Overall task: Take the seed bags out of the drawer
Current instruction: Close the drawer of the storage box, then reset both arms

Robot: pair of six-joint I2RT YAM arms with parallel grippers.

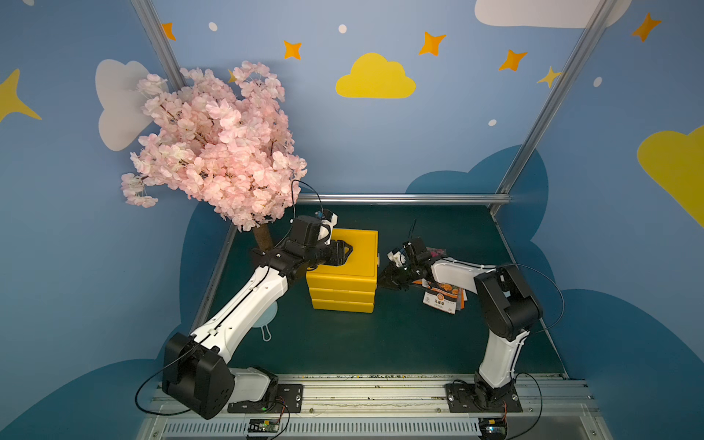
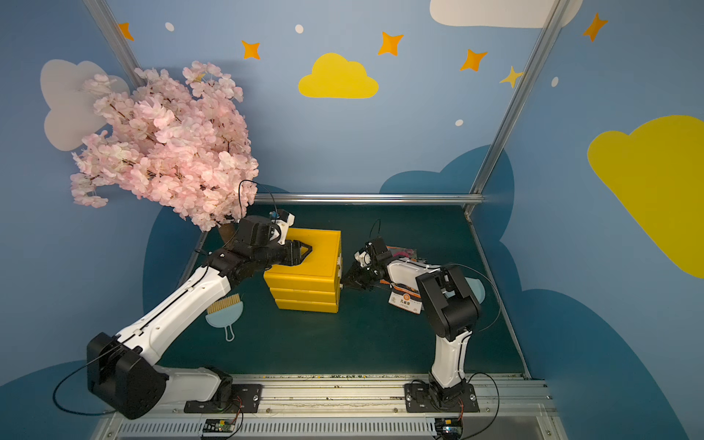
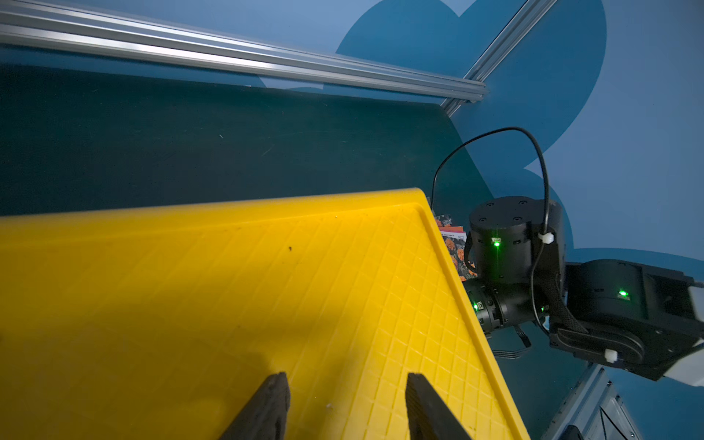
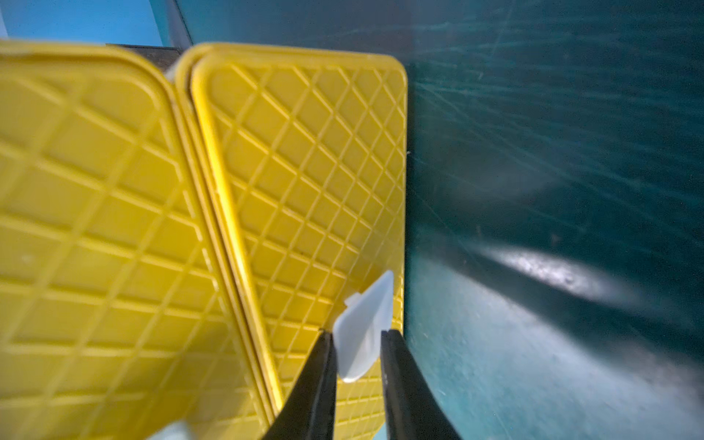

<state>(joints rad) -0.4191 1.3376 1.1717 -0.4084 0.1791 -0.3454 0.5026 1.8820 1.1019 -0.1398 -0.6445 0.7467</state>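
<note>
The yellow cabinet (image 1: 358, 247) stands mid-table with all three drawers pushed in. The drawer, the highest one, shows only its white tab (image 1: 379, 260). The seed bags lie on the mat to its right, under my right arm: the orange-flower one (image 1: 444, 296) (image 2: 405, 301) (image 3: 455, 247) and, behind it, the magenta one (image 1: 436, 252) (image 2: 404, 252). My left gripper (image 1: 344, 253) (image 3: 344, 381) is open over the cabinet's top, holding nothing. My right gripper (image 1: 381, 284) (image 4: 358, 335) is low at the cabinet's right face, shut on the white tab (image 4: 364, 324) of the drawer nearest the mat.
A pink blossom tree (image 1: 213, 148) overhangs the back left corner, close to my left arm. A light blue brush (image 2: 224, 310) lies left of the cabinet, and another light blue item (image 2: 476, 289) peeks out behind my right arm. Metal rails (image 1: 400, 198) edge the mat.
</note>
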